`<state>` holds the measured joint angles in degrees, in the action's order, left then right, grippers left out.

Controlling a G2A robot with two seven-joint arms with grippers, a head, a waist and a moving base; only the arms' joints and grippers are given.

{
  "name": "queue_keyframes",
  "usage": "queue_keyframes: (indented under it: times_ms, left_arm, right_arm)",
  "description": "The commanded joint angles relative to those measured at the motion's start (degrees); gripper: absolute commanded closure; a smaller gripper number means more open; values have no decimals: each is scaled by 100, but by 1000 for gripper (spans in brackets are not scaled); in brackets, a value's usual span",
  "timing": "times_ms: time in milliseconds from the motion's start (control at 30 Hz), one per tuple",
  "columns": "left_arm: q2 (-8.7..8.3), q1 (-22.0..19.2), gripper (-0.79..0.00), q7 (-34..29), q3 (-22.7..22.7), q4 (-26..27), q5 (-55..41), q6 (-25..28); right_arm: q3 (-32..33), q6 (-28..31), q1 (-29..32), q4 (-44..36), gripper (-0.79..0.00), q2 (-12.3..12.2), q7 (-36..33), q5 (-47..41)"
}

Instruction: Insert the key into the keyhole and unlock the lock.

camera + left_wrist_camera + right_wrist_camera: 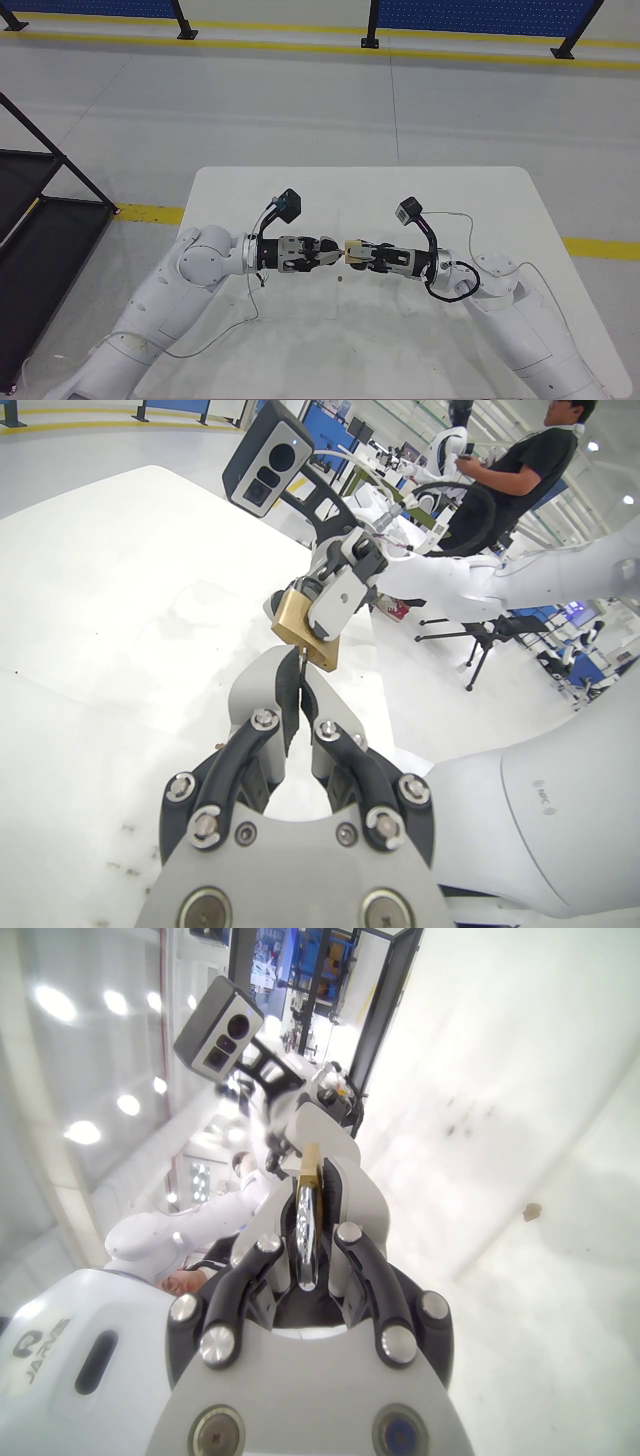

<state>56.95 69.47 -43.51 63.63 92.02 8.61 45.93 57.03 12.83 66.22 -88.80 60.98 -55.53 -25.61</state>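
A brass padlock point(300, 620) hangs in the air over the middle of the white table point(470, 200), with my right gripper point(320, 615) shut on it. In the right wrist view the lock's brass body point(311, 1162) and chrome shackle point(305, 1238) lie between the right gripper's point(320, 1173) pads. My left gripper point(299, 665) is shut on a small key point(303, 656), whose metal tip touches the underside of the padlock at the keyhole. Seen from above, the left gripper point(328, 252) and the right gripper point(360, 254) meet tip to tip with the padlock point(352, 250) between them.
Both arms stretch inward low over the table's front half. Small dark specks point(130, 865) lie on the table surface. A black rack point(40, 230) stands on the floor beyond the table's left edge. A person sits in the room behind, away from the table.
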Motion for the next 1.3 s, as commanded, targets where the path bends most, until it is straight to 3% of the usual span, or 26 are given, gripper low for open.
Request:
queue_keyframes:
  times_ms: [0, 1267]
  left_arm:
    - [-2, 8, 0, 69, 2, 12, 75, 57]
    - [15, 210, 0, 1540, 32, 156, 1899, 434]
  right_arm:
    - [0, 0, 0, 0, 0, 0, 0, 0]
    - [0, 0, 0, 0, 0, 0, 0, 0]
